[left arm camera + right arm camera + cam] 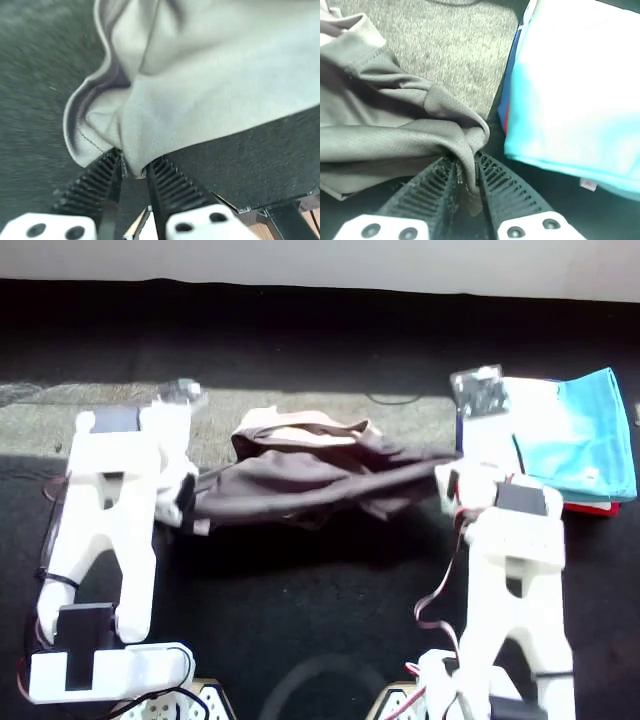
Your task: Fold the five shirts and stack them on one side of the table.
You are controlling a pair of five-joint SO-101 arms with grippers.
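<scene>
Grey shirt (320, 480): unfolded, slung between both arms over mid-worktop (300, 610).
Left end effector (135, 165): pinching one edge.
Right end effector (466, 165): pinching the opposite edge.
Folded stack (575, 435): beside the right arm, blue on top, count unclear.
Progress: likely partway.

One grey shirt (320, 475), one stack of folded shirts (580, 440), two tools, left tool (135, 162) and right tool (466, 162)
</scene>
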